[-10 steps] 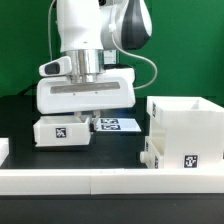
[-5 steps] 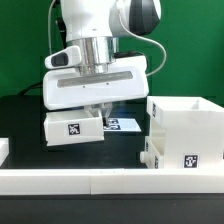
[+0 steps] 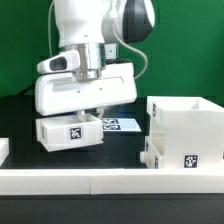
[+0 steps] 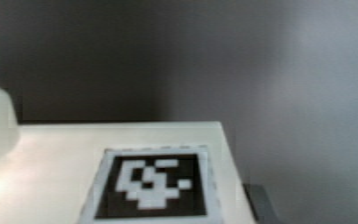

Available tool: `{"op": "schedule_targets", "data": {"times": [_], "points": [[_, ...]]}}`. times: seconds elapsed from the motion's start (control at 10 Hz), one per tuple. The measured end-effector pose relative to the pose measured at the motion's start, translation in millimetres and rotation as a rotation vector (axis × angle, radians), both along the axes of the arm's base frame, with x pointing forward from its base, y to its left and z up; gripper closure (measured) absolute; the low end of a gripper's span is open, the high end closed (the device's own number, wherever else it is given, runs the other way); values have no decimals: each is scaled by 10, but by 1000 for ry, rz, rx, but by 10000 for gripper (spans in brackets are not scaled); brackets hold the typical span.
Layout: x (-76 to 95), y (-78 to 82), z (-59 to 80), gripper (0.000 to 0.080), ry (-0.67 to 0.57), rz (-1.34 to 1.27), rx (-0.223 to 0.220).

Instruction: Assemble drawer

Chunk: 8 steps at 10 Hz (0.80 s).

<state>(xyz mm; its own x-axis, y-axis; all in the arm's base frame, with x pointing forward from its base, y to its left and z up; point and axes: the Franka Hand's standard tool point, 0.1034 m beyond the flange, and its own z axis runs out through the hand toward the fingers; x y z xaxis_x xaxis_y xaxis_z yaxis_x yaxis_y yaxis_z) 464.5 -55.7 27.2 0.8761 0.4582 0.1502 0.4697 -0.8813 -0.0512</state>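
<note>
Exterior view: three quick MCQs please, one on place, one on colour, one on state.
1. Where is the casing?
A. exterior view's right
B. exterior view's left
C. under the gripper

2. What colour is the tray?
A. black
B. white
C. green

3. How does the tray stand with the gripper?
A. far from it
B. directly beneath it
C. stacked on the casing

Answers: 1 A, the casing fills the right side by the rail. 2 B, white plastic with a black-and-white tag. 3 B, the gripper sits right over the tray; fingers closed on its wall, so the tray is held.
</note>
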Motion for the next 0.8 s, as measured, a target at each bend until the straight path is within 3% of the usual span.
{"op": "schedule_targets", "data": {"times": [0.3, 0.8], "points": [[173, -2, 72, 756, -19, 356, -55], [225, 6, 86, 756, -37, 731, -94]]}}
